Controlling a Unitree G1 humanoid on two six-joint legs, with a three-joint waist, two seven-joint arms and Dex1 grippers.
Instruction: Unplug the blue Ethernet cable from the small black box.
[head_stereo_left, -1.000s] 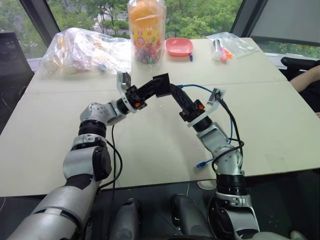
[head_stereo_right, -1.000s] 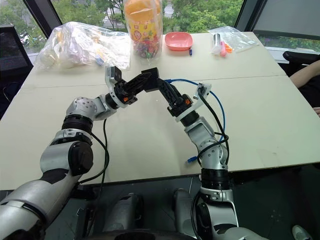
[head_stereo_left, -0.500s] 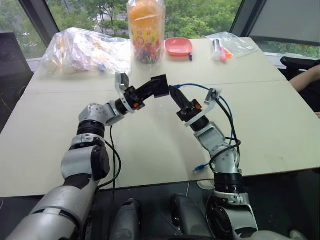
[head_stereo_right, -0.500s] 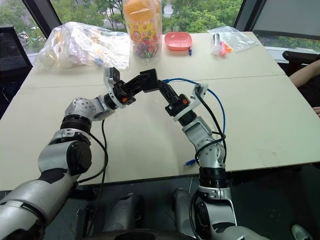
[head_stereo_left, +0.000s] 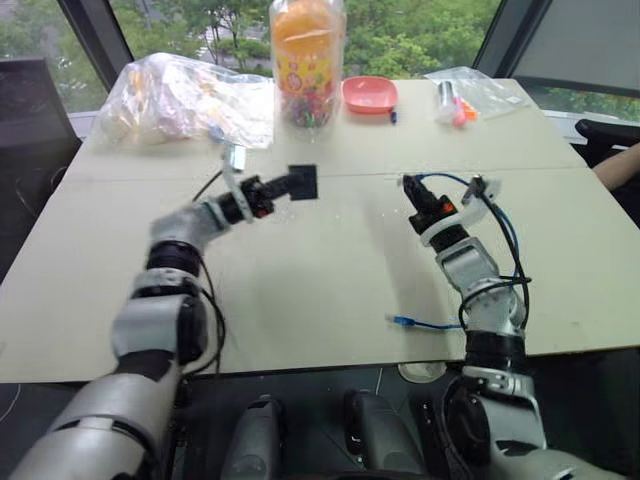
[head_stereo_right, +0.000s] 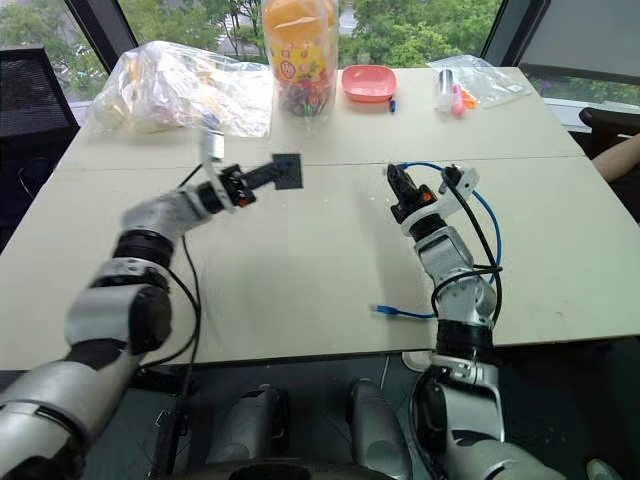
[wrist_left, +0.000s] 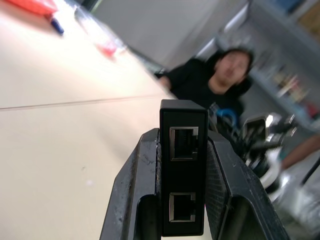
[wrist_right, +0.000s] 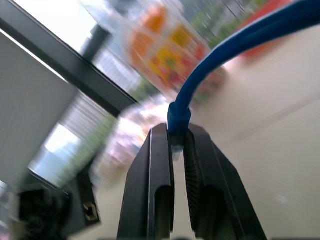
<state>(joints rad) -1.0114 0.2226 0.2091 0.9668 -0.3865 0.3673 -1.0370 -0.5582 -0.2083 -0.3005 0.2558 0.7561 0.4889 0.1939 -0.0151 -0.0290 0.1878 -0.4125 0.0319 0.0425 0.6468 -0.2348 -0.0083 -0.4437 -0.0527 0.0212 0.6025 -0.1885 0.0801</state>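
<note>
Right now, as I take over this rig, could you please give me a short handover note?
Left gripper: shut on the small black box, held above the table; both its ports look empty.
Right gripper: shut on the blue Ethernet cable at its plug end, well apart from the box; the other end lies on the table.
Done: cable unplugged.
Left: apparently nothing except putting both down.

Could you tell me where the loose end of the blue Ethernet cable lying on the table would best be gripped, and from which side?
Probably on the plug of the blue Ethernet cable: it lies flat on the table near the front edge, so come from above, fingers across its width.
</note>
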